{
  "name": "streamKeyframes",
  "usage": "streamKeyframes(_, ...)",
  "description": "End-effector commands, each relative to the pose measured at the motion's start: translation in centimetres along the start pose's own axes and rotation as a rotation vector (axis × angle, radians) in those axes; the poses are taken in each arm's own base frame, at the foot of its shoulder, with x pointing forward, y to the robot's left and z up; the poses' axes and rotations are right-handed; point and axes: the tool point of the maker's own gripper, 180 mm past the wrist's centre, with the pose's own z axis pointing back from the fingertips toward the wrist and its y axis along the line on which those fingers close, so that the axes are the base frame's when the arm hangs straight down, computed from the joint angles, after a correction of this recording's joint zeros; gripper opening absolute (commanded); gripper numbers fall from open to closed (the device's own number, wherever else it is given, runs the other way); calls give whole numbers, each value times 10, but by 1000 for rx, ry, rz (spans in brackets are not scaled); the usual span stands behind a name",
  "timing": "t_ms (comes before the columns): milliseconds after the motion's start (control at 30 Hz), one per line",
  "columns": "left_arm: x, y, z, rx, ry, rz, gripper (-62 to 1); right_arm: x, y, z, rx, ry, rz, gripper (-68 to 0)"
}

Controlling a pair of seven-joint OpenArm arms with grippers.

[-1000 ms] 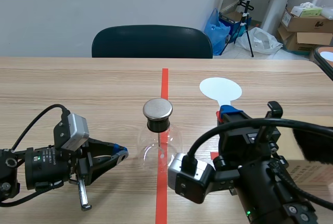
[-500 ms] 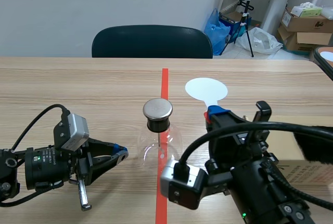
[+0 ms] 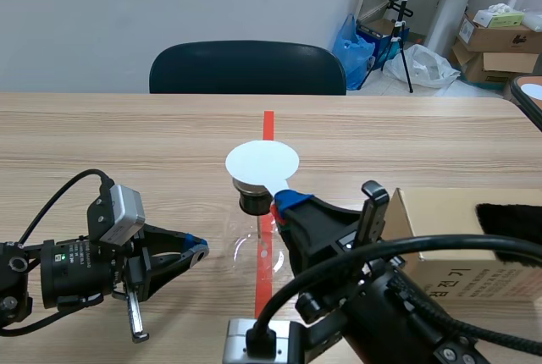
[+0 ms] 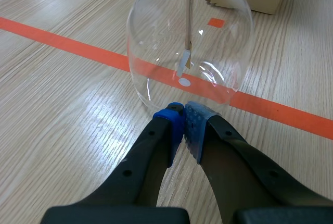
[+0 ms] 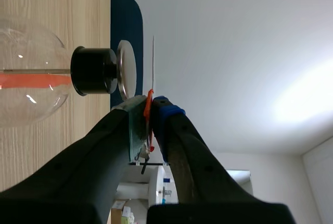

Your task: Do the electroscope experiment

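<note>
Overlapping metal cap [image 5: 126,69] in scene view only: white disc [image 3: 262,161], just apart.

bright, even indoor light, soft and from above. table [image 3: 127,135] is evenly lit, only faint soft shadows on it. white disc [image 3: 262,161] reads flat white, no surface detail. left wrist view: wood has a pale sheen beside the glass flask [image 4: 190,41], which carries small white glints and curved reflections. right wrist view: wall [image 5: 234,52] has a washed-out bright patch, right gripper [image 5: 150,104] dark against it
</note>
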Motion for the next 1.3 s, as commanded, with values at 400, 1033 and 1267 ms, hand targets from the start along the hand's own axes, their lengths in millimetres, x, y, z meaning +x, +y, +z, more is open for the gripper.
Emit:
streamKeyframes(400,12,2,-3,3,-44,-3,-573,5,-6,-2,-23,-59,27,-658)
streamKeyframes(1033,11,3,-3,3,-44,-3,-573,-1,-2,-1,-8,-44,32,-658)
streamKeyframes(1267,11,3,-3,3,-44,-3,-573,-10,-3,-2,-9,4,33,-658)
